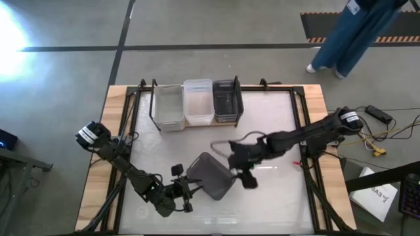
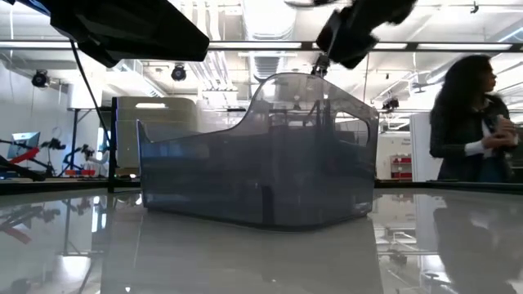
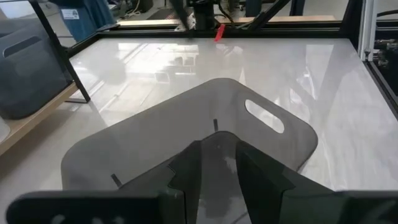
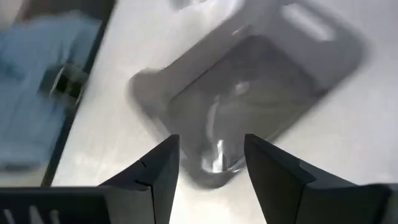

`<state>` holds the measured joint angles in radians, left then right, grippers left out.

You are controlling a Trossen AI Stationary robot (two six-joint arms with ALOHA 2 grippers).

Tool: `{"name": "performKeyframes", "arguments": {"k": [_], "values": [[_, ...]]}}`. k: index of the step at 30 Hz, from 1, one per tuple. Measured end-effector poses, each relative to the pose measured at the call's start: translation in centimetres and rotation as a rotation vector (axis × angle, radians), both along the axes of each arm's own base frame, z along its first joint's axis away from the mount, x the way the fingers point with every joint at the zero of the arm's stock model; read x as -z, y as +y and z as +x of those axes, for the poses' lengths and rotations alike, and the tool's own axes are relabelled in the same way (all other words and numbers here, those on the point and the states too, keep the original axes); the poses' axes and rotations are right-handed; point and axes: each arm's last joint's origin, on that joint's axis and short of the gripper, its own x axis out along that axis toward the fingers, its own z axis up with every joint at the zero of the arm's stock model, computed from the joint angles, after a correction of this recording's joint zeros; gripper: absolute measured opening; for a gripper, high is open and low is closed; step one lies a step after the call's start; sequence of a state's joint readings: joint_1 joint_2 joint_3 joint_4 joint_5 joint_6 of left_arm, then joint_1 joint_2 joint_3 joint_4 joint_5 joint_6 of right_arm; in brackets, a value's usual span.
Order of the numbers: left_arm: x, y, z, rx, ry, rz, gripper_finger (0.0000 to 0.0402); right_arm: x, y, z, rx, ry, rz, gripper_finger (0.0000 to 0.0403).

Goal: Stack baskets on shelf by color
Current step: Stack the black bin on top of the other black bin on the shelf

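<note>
Left arm is extended from the table's left edge toward the near centre, elbow bent; left gripper [image 1: 187,191] is raised, fingers [image 3: 186,171] parted. Right arm is reached in from the right edge toward mid-table; right gripper [image 1: 244,172] is raised, fingers [image 4: 163,163] spread apart.

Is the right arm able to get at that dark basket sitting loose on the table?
Probably yes. The right gripper hangs open just beside the dark grey basket, with nothing between them. The left gripper is already at the basket's opposite rim, which might crowd it.
</note>
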<state>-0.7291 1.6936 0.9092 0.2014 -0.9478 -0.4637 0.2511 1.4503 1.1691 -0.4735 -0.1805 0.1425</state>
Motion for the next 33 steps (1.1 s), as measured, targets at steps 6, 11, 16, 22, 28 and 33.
{"name": "performKeyframes", "arguments": {"k": [6,11,16,22,28,33], "values": [[-1.9,-0.5,-0.7,0.049,-0.026,0.025,0.0083,0.7,4.1,1.1,-0.185,-0.011,-0.065,0.0198],[-3.1,-0.6,-1.3,0.08,-0.038,0.057,0.0083,1.4,7.5,2.7,-0.31,0.005,-0.206,0.0215],[-4.0,-1.1,-2.9,0.124,-0.019,0.072,0.0083,4.2,9.2,4.9,-0.382,0.178,-0.291,0.0207],[-4.8,-2.6,-5.2,0.155,-0.048,0.093,0.0083,7.6,9.9,7.2,-0.416,0.33,-0.37,0.0165],[-4.7,-3.8,-7.2,0.154,-0.069,0.132,0.0083,10.1,10.5,8.7,-0.454,0.409,-0.402,0.0083],[-4.4,-4.2,-8.1,0.139,-0.085,0.156,0.0083,9.9,10.8,8.9,-0.457,0.42,-0.408,0.0016]]}}
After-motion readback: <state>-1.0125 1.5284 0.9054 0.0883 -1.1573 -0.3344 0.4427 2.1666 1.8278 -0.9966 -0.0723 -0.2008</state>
